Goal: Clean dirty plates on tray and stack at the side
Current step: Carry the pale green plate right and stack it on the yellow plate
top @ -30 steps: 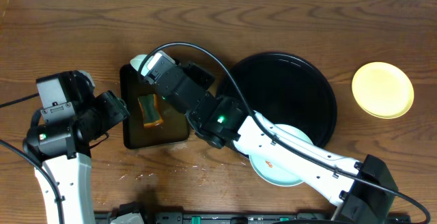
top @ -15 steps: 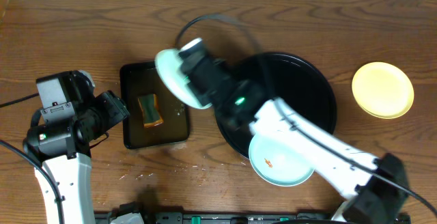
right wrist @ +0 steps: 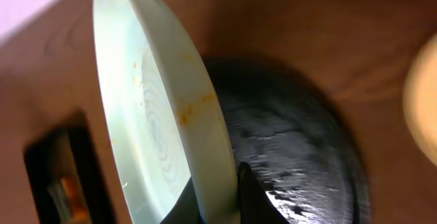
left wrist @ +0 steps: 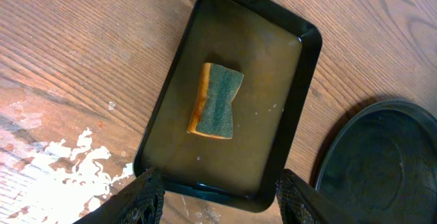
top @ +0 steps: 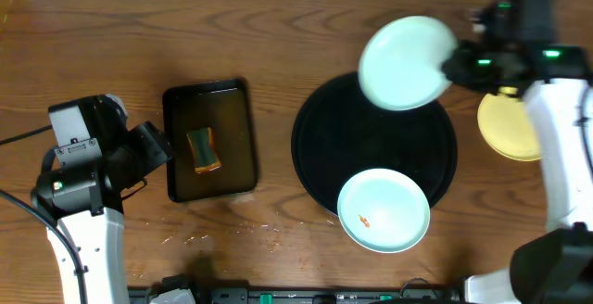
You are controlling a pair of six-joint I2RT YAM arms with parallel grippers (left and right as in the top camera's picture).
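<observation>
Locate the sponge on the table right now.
In the overhead view the sponge lies inside the small rectangular tray, on the table's left half, just left of the round black tray.

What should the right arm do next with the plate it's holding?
Probably carry the mint plate rightward, level it over the yellow plate, then lower it. The right gripper grips its rim, tilted, above the black tray's far edge; the yellow plate lies alone on the tabletop beside the tray.
</observation>
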